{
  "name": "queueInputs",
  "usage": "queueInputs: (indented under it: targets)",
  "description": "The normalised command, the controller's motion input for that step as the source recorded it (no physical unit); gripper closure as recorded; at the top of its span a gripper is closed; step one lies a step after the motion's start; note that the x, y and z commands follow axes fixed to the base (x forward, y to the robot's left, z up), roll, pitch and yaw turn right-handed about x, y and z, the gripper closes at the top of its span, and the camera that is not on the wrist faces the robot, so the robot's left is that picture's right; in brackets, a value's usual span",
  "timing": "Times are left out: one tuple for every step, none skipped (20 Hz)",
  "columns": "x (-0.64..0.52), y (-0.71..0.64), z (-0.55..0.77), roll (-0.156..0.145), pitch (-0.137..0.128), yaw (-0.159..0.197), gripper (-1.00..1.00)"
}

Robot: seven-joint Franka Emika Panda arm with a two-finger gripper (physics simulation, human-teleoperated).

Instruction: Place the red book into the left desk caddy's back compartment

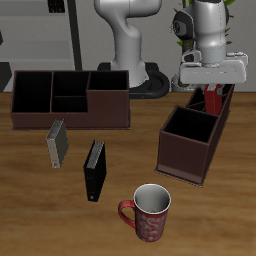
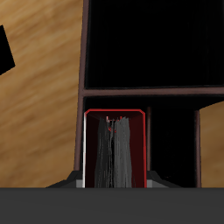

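Observation:
The red book (image 1: 213, 101) hangs upright in my gripper (image 1: 212, 92), which is shut on its upper end. Its lower end dips between the sloping walls of the back compartment (image 1: 222, 112) of the left desk caddy (image 1: 190, 150). The caddy's low square section (image 1: 188, 124) lies nearer the table's front. In the wrist view the red book (image 2: 114, 157) shows its red cover and white-grey page edges between my gripper (image 2: 114, 180) fingers, inside a dark compartment, with the caddy's dividing wall (image 2: 149, 89) just beyond it.
The long, wide dark brown caddy (image 1: 70, 98) stands at the back of the table. A grey book (image 1: 57, 143) and a black book (image 1: 94, 170) stand upright in the middle. A red patterned mug (image 1: 150, 212) sits near the front edge.

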Motion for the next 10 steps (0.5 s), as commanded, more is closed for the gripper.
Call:
queueInputs:
  targets:
    - [-0.02,0.07,-0.07,0.028,0.021,-0.008,1.0]
    - [-0.03,0.19,-0.16,0.048,0.012,0.047,1.0]
    - [0.04,0.09,-0.09,0.007,0.014,-0.012,1.0]
    - [0.08,0.09,-0.09,0.019,0.01,0.004,1.0]
    - [0.07,-0.05,-0.14,0.001,0.013,0.009,1.0]
    - [0.09,0.04,-0.11,0.003,0.017,-0.004,1.0]
    - [0.05,-0.06,-0.11,-0.001,0.013,0.007,1.0]
    - [0.07,-0.01,-0.08,-0.012,0.011,0.001,1.0]
    - [0.09,-0.01,-0.1,-0.003,0.015,-0.006,1.0]
    - [0.07,0.0,-0.1,-0.001,0.0,0.023,1.0]
